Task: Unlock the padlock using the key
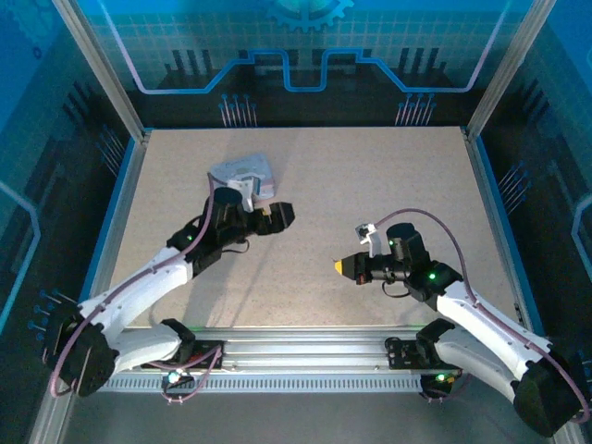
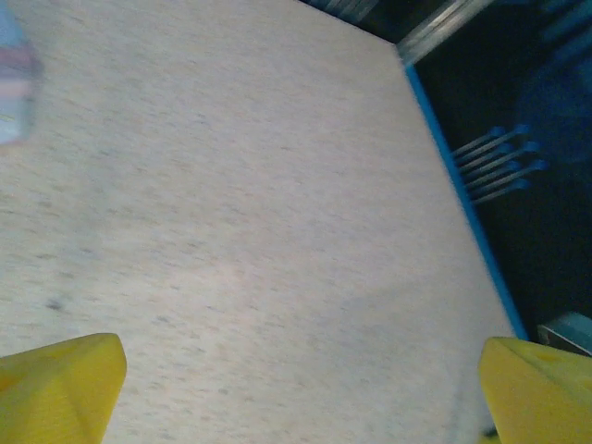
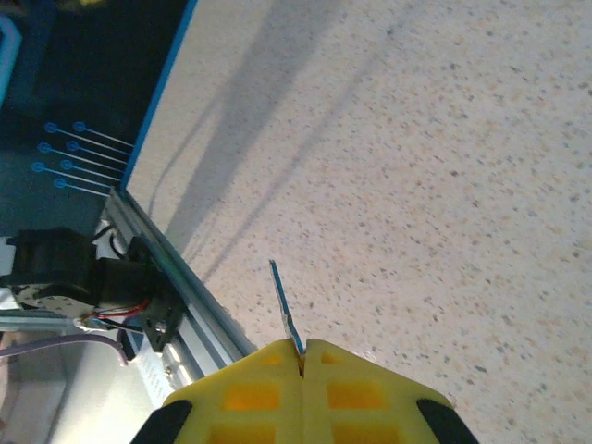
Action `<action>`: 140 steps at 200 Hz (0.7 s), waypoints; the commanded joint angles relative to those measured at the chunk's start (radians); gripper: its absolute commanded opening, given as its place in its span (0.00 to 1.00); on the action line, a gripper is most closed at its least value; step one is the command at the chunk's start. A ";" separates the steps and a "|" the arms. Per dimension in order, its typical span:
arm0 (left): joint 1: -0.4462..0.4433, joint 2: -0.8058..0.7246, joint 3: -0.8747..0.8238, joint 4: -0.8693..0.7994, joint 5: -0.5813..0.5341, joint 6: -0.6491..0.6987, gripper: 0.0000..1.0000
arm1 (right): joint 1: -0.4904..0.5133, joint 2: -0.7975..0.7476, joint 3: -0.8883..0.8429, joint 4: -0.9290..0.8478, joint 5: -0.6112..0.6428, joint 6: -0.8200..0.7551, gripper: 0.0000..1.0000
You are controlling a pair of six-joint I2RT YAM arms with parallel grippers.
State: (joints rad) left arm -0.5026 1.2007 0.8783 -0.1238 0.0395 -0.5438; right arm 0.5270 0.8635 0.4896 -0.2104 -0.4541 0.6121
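- Right gripper [image 3: 303, 356] sits right of centre on the table [image 1: 388, 185], aimed left, its yellow fingers pressed flat together on the key [image 3: 285, 308]
- Only a thin sliver of that key pokes out past the tips, so the hold looks slim
- Left gripper [image 1: 271, 213] hovers just near and right of the lavender box [image 1: 242, 171], left of centre, jaws spread wide with nothing between them
- Its own wrist camera has bare table between the two yellow fingers [image 2: 65, 388], with the box a blur at the far left edge
- The padlock I cannot place; the ground by the box under the left wrist seems likeliest, and that is a guess
- The step in hand, as I read it, is getting the lock steadied for the key
- Best play: the left closes on the lock's body, clear of the box, keyhole turned right toward the key
- The right then lines the blade up with the keyway before pushing, goes in straight and slow, and only then twists about its own axis
- Any sideways load could swivel that key in the pads
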 commanded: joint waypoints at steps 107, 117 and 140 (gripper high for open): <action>0.110 0.687 0.672 -0.272 -0.198 0.392 0.99 | -0.009 -0.022 0.043 -0.141 0.068 0.029 0.02; 0.113 0.730 0.718 -0.288 -0.204 0.401 0.99 | -0.010 -0.033 0.043 -0.154 0.072 0.031 0.02; 0.117 0.810 0.802 -0.320 -0.196 0.411 0.99 | -0.011 -0.061 0.037 -0.176 0.084 0.029 0.02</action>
State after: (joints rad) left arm -0.3950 1.9476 1.5894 -0.3717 -0.1379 -0.1837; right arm 0.5262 0.8368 0.5060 -0.3386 -0.3889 0.6285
